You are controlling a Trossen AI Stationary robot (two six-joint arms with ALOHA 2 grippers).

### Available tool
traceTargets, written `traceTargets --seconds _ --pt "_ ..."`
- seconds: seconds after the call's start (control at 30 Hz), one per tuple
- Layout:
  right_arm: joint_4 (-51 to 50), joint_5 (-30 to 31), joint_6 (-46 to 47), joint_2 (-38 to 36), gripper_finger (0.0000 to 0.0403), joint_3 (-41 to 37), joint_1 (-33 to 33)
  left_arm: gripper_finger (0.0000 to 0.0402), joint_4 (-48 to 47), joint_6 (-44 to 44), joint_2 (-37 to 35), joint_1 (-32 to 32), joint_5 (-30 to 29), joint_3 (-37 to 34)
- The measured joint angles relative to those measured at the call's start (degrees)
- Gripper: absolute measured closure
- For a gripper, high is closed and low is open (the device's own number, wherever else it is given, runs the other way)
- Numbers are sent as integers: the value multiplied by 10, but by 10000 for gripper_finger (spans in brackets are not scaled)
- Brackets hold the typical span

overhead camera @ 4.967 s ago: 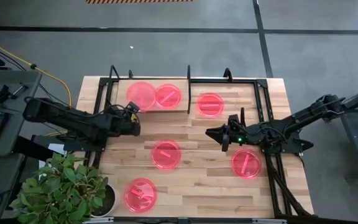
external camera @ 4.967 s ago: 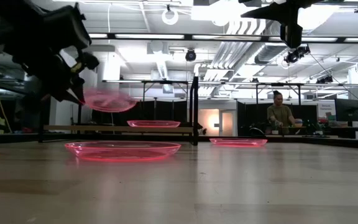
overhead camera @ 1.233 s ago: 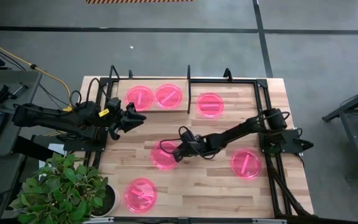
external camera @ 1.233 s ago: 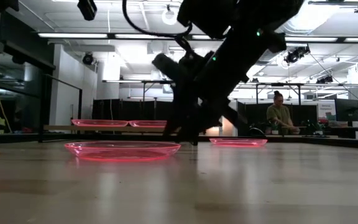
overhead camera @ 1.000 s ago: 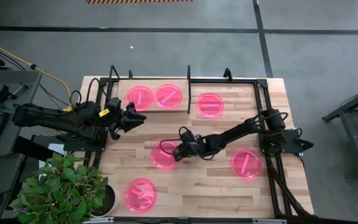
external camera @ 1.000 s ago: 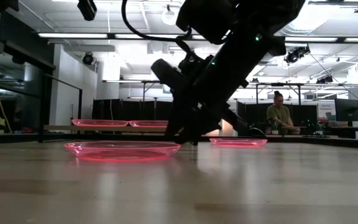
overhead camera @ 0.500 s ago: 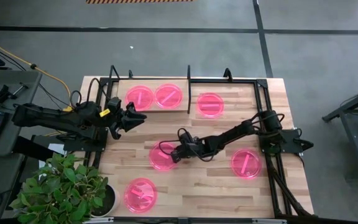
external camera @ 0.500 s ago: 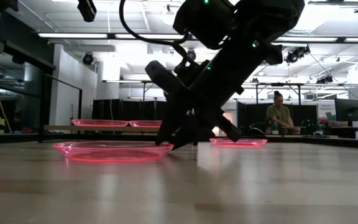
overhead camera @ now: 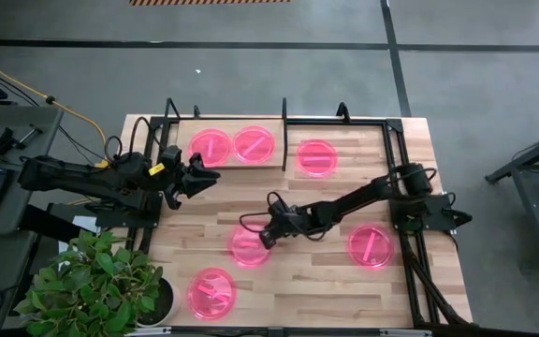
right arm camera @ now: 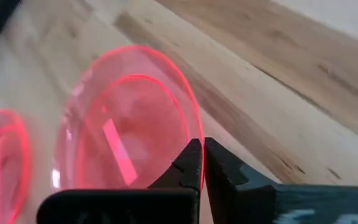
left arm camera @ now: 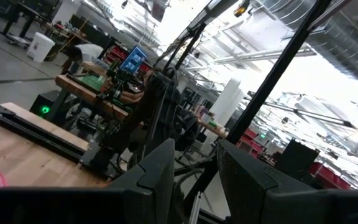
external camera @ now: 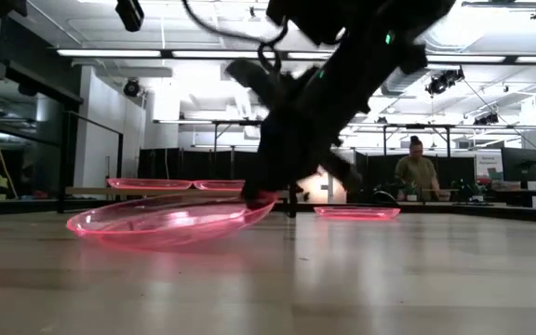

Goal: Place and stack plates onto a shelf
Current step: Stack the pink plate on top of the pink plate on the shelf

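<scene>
Two pink plates (overhead camera: 211, 145) (overhead camera: 253, 143) lie side by side on the shelf (overhead camera: 183, 131) at the far left. A third plate (overhead camera: 249, 246) sits tilted mid-table, and my right gripper (overhead camera: 264, 235) is shut on it. In the low view this plate (external camera: 166, 221) slopes up toward its right. Three more plates lie flat: far middle (overhead camera: 316, 156), right (overhead camera: 371, 245) and near left (overhead camera: 211, 292). My left gripper (overhead camera: 215, 172) hovers open just in front of the shelf, nothing between its fingers (left arm camera: 160, 174). My right gripper pinches the plate's raised rim (right arm camera: 193, 132) between its two fingers, on the plate's far-right side. The fingers (external camera: 261, 191) come slanting down from the table's right. The held side is lifted, and the plate's opposite left edge (external camera: 77, 226) rests on the table.
Black frame posts (overhead camera: 284, 117) rise along the table's far edge and bound the shelf. A potted plant (overhead camera: 101, 281) stands at the near-left corner. A person (external camera: 420, 172) works far behind the table. Bare wood lies between the tilted plate and the near edge.
My right gripper first pushed the mid-table plate a little toward the left, then shut on its rim and rose slightly. The plate's right side has lifted off the table, so it now tilts with its left edge still down.
</scene>
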Motion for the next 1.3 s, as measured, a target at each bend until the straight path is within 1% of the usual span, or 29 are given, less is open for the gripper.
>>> traceTargets --seconds 0.17,0.33,0.47,0.63,0.7,0.8,0.93,1.13,1.2,1.3 --pt "-47 -20 -78 -69 403 0 -6 291 0 0 -4 0 0 0" --pt "-134 -29 -124 -130 403 0 -7 291 -1 0 -6 0 0 0" --pt "-190 -33 -100 -143 403 0 -2 291 -1 0 -6 0 -4 0" --pt "-190 -31 -58 -121 401 0 25 291 -1 0 -6 0 -9 0" --pt "-187 -37 -44 -106 394 0 35 291 -2 0 -6 0 -10 0" --pt "-164 -55 -30 -85 366 0 42 291 -1 0 -6 0 -10 0" --pt "-127 -62 -20 -63 309 0 43 291 -1 0 -6 0 -12 0" --pt "-79 1 -20 -51 231 -8 39 291 -1 0 -6 0 -21 0" --pt "-2 10 -7 -50 215 -45 33 291 -1 0 -6 0 -27 0" --pt "148 14 30 -50 202 -123 23 291 -1 -2 -6 0 -33 0"
